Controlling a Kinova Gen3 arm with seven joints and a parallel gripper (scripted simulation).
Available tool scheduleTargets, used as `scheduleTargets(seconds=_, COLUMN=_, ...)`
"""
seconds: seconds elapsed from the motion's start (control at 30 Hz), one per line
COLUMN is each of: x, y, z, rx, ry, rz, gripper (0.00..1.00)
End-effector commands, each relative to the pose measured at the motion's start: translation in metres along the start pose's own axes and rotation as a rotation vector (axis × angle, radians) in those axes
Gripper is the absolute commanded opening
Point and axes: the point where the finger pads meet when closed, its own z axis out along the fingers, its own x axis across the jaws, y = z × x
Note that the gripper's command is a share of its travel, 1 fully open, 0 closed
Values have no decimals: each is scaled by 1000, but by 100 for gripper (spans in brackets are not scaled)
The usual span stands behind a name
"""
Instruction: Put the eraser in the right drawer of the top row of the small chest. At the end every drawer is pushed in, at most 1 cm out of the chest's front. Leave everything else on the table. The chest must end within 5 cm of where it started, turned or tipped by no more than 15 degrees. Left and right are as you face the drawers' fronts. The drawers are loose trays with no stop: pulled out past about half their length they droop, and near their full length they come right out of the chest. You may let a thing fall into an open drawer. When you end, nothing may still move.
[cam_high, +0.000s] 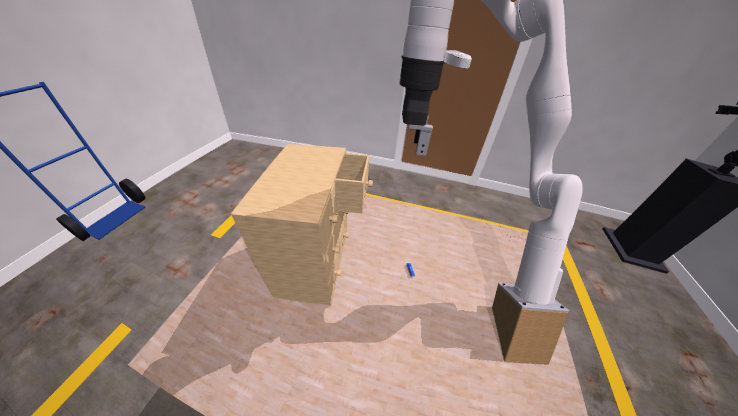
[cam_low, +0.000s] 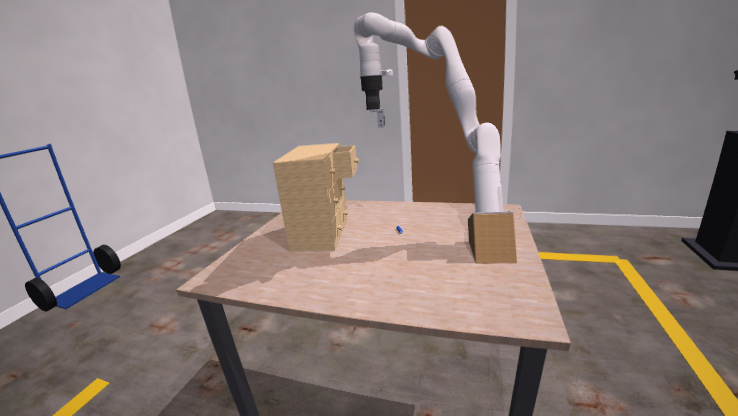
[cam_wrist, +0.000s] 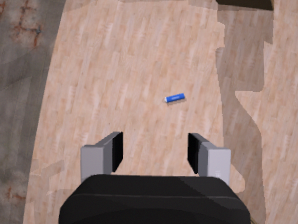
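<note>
The top-right drawer stands pulled out; the gripper, fingers spread and empty, hangs high above the blue eraser; next, I judge, descend and pinch it.

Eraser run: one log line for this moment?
phase: pre-grasp | gripper: open, empty, high above table | eraser: on table, untouched | top-right drawer: pulled out | other drawers: in

The eraser, a small blue bar, lies flat on the tabletop, well apart from the chest. The chest, light wood, stands upright; its top-row right drawer is pulled partway out, the others pushed in.
</note>
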Motion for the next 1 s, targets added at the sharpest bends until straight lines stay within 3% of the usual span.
scheduleTargets(seconds=0.0, x=1, y=0, z=0, rx=0, ry=0, rz=-1, gripper=100)
scheduleTargets(seconds=0.8, x=-2, y=-7, z=0, rx=0, ry=0, rz=-1, gripper=100)
scheduleTargets(seconds=0.97, x=-21, y=-64, z=10, rx=0, ry=-3, rz=2, gripper=100)
